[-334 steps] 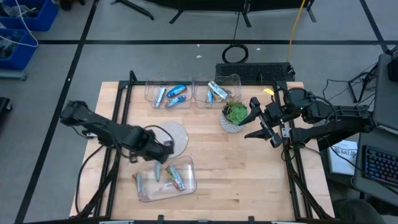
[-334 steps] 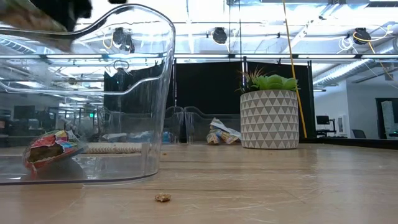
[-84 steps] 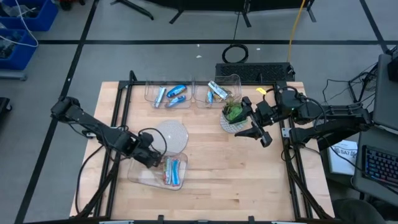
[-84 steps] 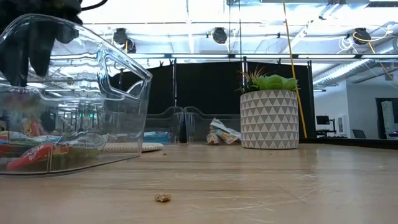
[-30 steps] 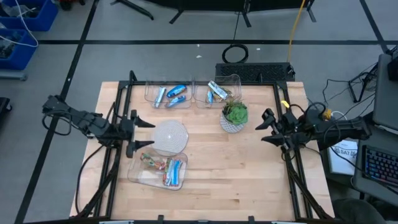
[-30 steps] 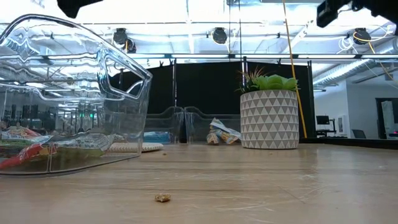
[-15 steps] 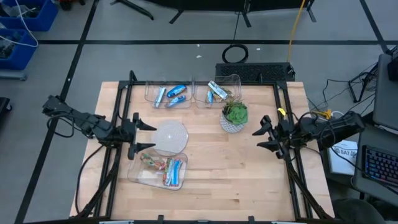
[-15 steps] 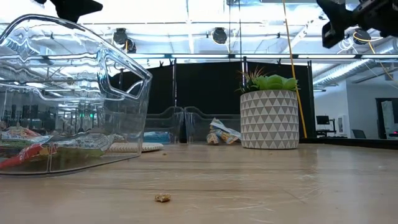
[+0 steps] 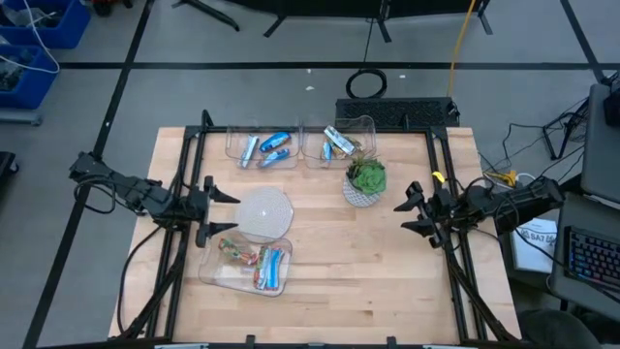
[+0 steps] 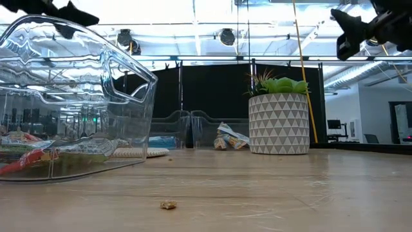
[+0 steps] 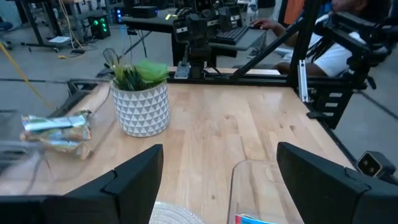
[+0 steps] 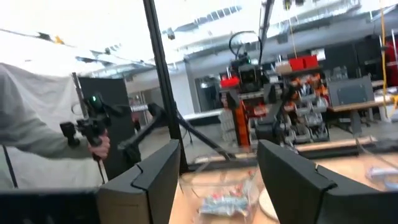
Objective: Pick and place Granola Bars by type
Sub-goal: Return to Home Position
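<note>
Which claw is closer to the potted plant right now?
Right. The right claw hangs open just right of the potted plant; the left claw, also open, is far across the table by its left edge.

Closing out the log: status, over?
Left gripper open, empty, left edge. Right gripper open, empty, right edge. Granola bars in clear bins. Plant clear of both.

A robotics lab: a wooden tabletop point(image 9: 339, 276) stands on a taped grey floor point(image 9: 242, 97), with blue crates point(image 9: 44, 24) of cables, a black curtain point(image 10: 212, 90) and parts racks point(image 12: 298, 93).
</note>
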